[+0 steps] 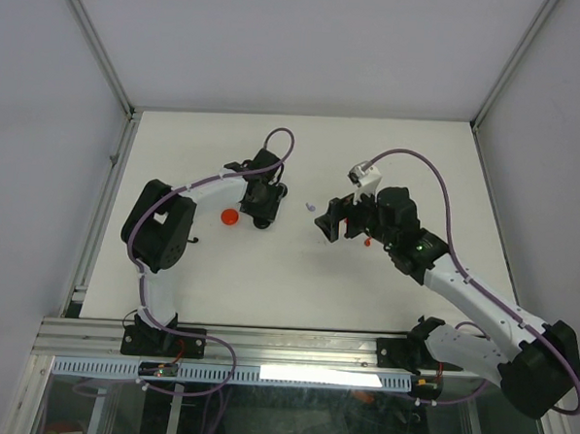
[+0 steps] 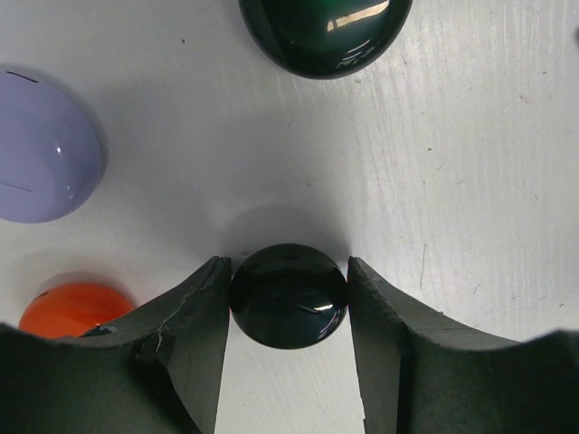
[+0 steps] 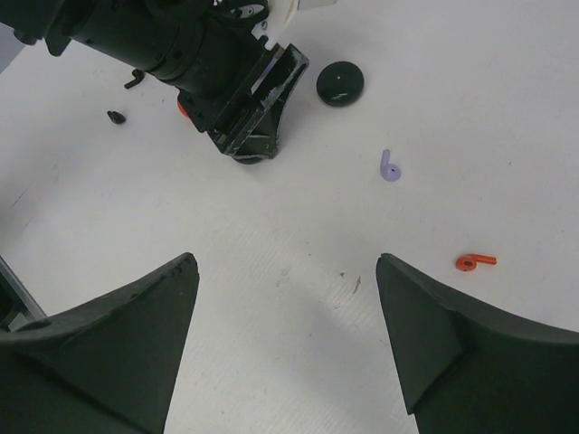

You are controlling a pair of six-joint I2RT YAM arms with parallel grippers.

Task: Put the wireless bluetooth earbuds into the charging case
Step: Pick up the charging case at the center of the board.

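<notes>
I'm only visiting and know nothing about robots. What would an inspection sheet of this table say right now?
Surface: white table, lightly scuffed.
Job's things: lilac earbud, red earbud and black earbud lie loose, apart from each other. The black round case, lilac case, red case and dark case look shut.
Clutter: one small black piece, too small to identify.
Grippers: left gripper has its fingers against both sides of the black round case. Right gripper is open and holds nothing.
Cables: purple cables run along both arms.
Surroundings: white walls, and a metal frame rail at the near edge.
</notes>
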